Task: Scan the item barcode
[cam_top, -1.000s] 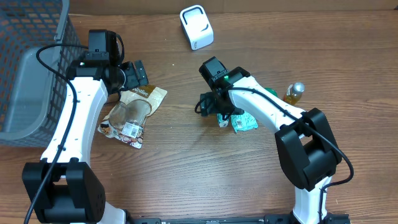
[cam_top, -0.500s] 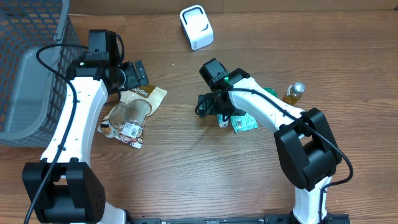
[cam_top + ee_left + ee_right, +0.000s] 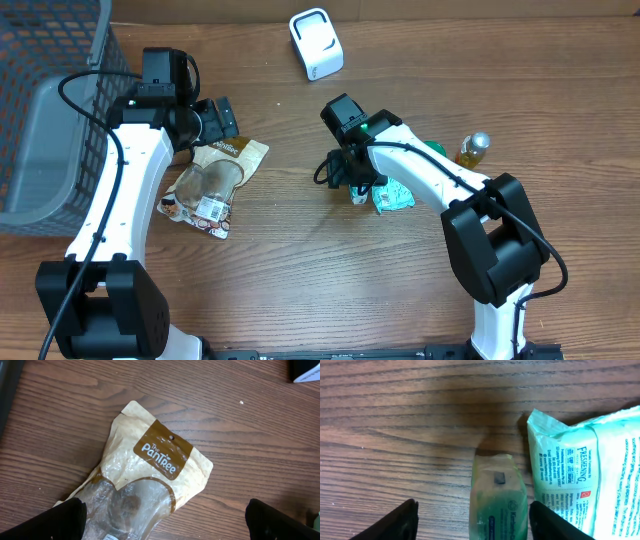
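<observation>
Now the right claw [image 3: 476,521], low over the narrow green packet [image 3: 497,495] lying right of centre on the table [image 3: 300,280] just beside a bigger mint-green pouch [image 3: 590,470], has drawn its jaws in from their wider spread of a moment ago. They stand partly open either side of the packet and grip nothing yet. That looks like the start of a pickup toward the white scanner [image 3: 316,43] at the far edge, while the left claw [image 3: 165,520] hangs fully spread and empty over the brown snack bag [image 3: 155,460].
</observation>
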Controlling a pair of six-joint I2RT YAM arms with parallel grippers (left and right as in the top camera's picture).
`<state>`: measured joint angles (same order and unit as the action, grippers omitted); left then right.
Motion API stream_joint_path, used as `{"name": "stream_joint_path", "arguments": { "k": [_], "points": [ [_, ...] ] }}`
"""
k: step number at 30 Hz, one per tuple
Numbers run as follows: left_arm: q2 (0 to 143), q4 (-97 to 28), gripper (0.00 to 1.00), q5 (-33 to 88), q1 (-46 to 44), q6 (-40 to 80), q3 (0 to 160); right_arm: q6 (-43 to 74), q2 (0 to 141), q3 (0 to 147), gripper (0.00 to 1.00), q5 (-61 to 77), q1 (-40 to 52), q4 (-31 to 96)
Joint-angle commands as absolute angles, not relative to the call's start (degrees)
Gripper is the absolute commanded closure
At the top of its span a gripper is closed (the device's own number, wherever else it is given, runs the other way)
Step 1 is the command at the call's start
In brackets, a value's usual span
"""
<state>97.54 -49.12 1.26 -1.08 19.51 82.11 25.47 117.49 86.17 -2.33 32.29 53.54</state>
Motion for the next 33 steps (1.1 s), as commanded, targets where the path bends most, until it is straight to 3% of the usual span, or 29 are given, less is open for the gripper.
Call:
{"name": "stream_joint_path", "arguments": {
  "k": [1,11,21,27,30,32,33],
  "points": [
    [98.1,-49.1,0.01,1.1,-0.9,19.3,82.0,25.6,115.2,85.8,0.35,-2.5,32.5,53.2],
    [98.1,-49.1,0.00,1.1,-0.9,19.3,82.0,25.6,115.2,85.8,0.34,-2.5,32.5,53.2],
    [98.1,-49.1,0.00,1.1,-0.9,19.3,82.0,25.6,115.2,85.8,0.39,-2.5,32.5,53.2],
    [98.1,-49.1,0.00,1.1,-0.9,19.3,82.0,25.6,115.2,85.8,0.55,-4.1,32.5,53.2],
    [98.1,-49.1,0.00,1.1,-0.9,19.3,82.0,25.6,115.2,85.8,0.79,-4.6,32.5,53.2],
    [98.1,-49.1,0.00,1.1,-0.9,19.3,82.0,25.6,115.2,85.8,0.78,-4.6,32.5,53.2],
    [98.1,-49.1,0.00,1.1,-0.9,19.3,82.0,25.6,115.2,85.8,0.71,-4.6,32.5,53.2]
  ]
}}
